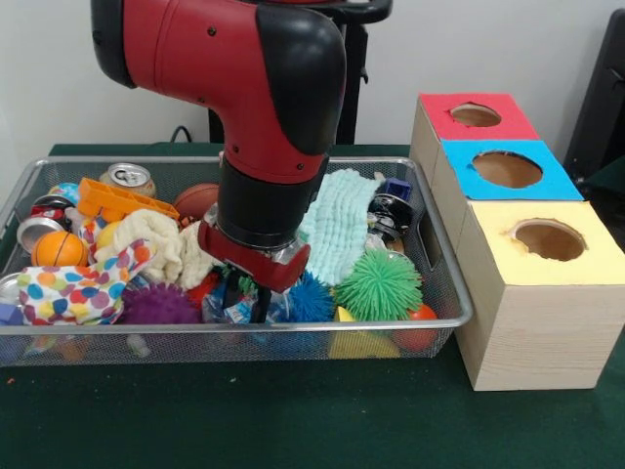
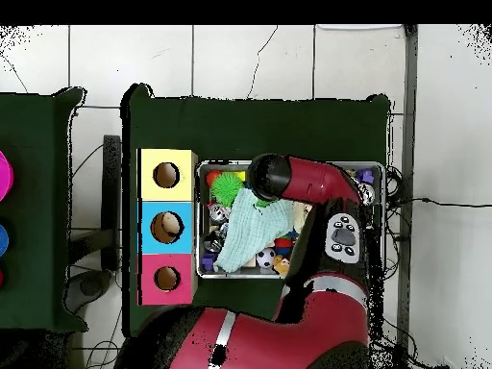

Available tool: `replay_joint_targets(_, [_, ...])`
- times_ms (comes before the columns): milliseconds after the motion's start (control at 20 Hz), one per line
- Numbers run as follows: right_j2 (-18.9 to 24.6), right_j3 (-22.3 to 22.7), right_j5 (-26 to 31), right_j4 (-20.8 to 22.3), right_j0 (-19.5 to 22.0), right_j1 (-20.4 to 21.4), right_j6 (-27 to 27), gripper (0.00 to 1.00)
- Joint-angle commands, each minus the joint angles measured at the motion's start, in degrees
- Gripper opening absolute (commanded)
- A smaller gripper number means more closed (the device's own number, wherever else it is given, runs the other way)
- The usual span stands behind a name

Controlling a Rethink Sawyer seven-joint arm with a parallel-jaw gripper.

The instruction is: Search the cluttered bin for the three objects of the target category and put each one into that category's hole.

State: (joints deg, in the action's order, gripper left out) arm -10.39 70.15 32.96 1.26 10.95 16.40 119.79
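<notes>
The front view is sitting low and close, facing the wire bin [image 1: 430, 244] and the 3 wooden boxes [image 1: 527, 293] at 3 o'clock of it. The overhead view is looking straight down from far higher, taking in the whole green table [image 2: 250, 120] and floor. Both views are sharing the bin [image 2: 201, 221] and boxes [image 2: 167, 227], now at 9 o'clock.

holes [image 1: 507, 169]: 3 | spiky balls [image 1: 380, 285]: 3 | cans [image 1: 128, 177]: at least 3 | bins [image 1: 444, 278]: 1
</notes>
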Motion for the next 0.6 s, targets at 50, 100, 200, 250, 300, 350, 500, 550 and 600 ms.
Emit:
replay_joint_targets(50, [3.26, -2.65, 5.75, 6.7, 1.09, -2.1, -8.11, 0.0])
replay_joint_targets(100, [3.48, -2.45, 5.29, 7.11, 1.23, -2.04, -8.02, 0.0])
replay_joint_targets(200, [4.19, -1.41, 4.99, 7.47, 1.56, -1.56, -7.65, 0.0])
replay_joint_targets(250, [4.42, -0.62, 4.75, 7.63, 1.68, -1.19, -7.35, 0.0])
replay_joint_targets(300, [4.55, 0.56, 4.54, 7.8, 1.87, -0.51, -7.18, 0.0])
replay_joint_targets(350, [4.73, 1.53, 4.29, 7.75, 2.14, -0.11, -6.8, 0.0])
replay_joint_targets(500, [5.48, 5.28, 2.57, 7.66, 3.99, 0.94, -6.48, 0.0])
replay_joint_targets(550, [5.53, 5.55, 1.85, 7.99, 4.29, 0.84, -6.65, 0.0])
replay_joint_targets(600, [6.11, 6.24, 0.8, 8.1, 5.15, 0.4, -6.85, 0.0])
